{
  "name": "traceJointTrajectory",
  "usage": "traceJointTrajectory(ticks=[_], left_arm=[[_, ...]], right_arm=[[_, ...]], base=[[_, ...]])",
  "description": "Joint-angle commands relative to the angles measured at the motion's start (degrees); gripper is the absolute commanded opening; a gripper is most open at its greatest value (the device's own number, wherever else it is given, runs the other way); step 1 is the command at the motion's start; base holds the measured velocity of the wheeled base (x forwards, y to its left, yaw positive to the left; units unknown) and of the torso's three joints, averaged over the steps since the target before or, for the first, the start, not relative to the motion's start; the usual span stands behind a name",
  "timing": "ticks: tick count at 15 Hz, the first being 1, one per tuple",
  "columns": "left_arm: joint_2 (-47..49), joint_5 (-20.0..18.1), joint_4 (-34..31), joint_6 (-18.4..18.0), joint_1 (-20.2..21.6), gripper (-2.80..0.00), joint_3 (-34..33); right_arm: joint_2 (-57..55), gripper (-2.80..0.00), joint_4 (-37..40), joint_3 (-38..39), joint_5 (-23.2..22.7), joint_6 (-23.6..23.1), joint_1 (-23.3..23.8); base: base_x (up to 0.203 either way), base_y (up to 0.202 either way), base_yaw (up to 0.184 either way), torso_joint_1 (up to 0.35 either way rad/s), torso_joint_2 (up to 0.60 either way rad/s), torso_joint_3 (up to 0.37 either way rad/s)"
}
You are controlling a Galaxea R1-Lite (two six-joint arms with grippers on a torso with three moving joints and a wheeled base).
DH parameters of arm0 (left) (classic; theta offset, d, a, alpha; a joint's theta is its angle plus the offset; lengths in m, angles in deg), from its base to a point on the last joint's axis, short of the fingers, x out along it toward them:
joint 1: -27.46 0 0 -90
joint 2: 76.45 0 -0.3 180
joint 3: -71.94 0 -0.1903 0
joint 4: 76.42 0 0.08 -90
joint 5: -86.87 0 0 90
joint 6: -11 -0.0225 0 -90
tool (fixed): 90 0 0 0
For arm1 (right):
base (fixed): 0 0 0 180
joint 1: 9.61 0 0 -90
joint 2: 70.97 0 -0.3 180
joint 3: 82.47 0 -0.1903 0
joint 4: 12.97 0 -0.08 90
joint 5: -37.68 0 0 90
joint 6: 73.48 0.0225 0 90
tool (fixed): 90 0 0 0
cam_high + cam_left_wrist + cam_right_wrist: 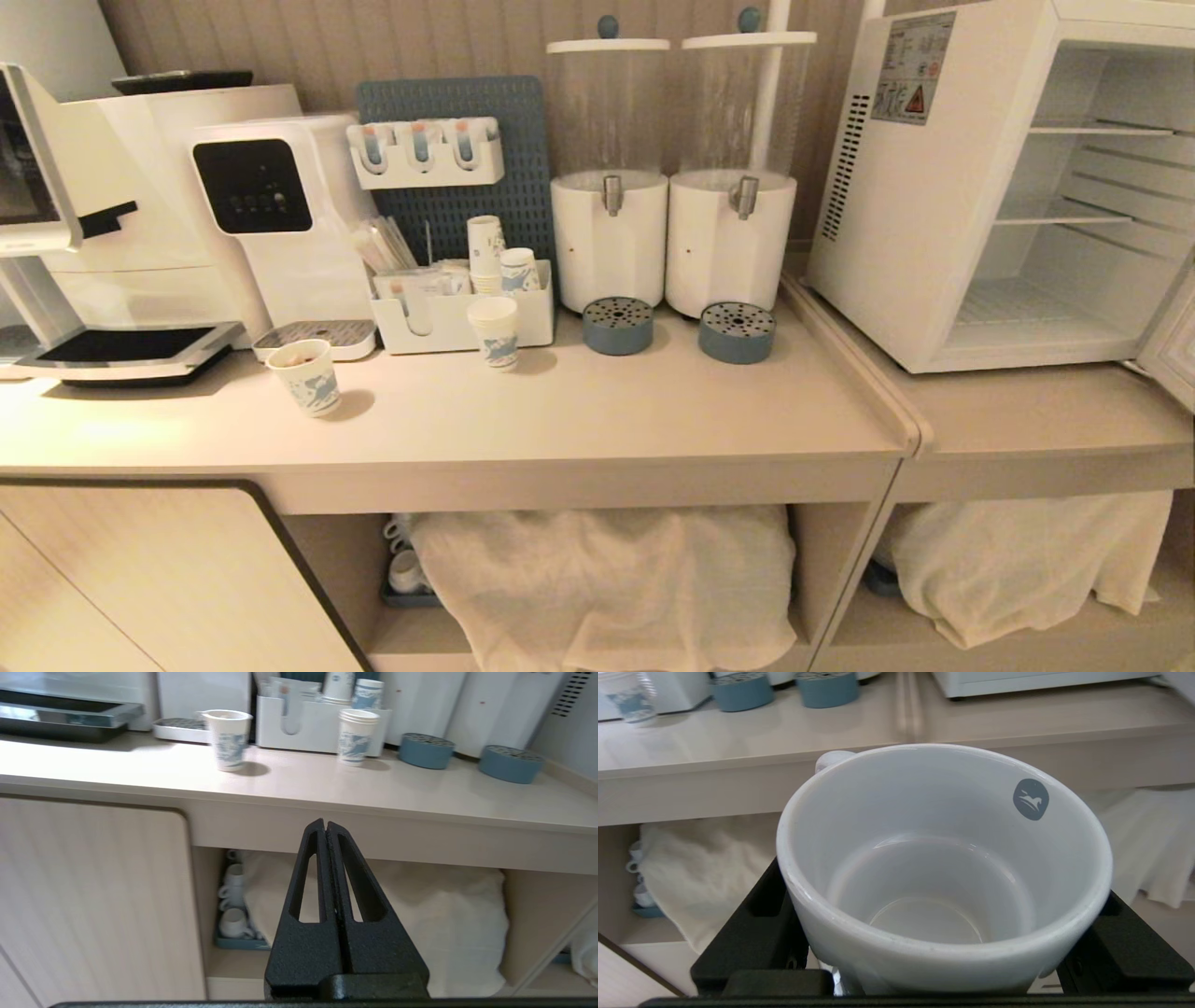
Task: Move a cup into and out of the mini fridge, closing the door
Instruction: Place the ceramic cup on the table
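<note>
My right claw is clamped around the cup — the black fingers press its white wall from both sides, and the round blue logo shows on the inside near the rim at the right of the right wrist view. The cup is empty and sits level with the front edge of the counter, which runs across the top of that frame. My left claw is pinched flat on nothing, low in front of the cabinet, centre of its own frame.

In the head view the mini fridge fills the upper right, standing open with its wire shelves bare; only a sliver of the door shows at the right edge. Neither arm appears there.

I judge this to be the carry-out step: cup in hand, already lifted. Next I need to keep moving left along the counter with it, away from the fridge.
</note>
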Motion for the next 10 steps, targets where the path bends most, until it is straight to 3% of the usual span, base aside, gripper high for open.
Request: traceJointTrajectory(ticks=[1, 10], left_arm=[[-0.23, -0.03, 0.04, 0.0, 0.0, -2.8, -2.29], [-0.26, -0.05, -0.04, 0.51, 0.0, -2.8, -2.29]], right_arm=[[-0.07, -2.8, 0.03, 0.0, 0.02, 0.05, -0.01], [-0.16, -2.8, 0.95, -0.31, 0.02, -0.03, -0.01]], base=[[0.0, 0.191, 0.001, 0.004, 0.01, 0.002], [0.0, 0.189, 0.0, 0.001, 0.0, 0.002]])
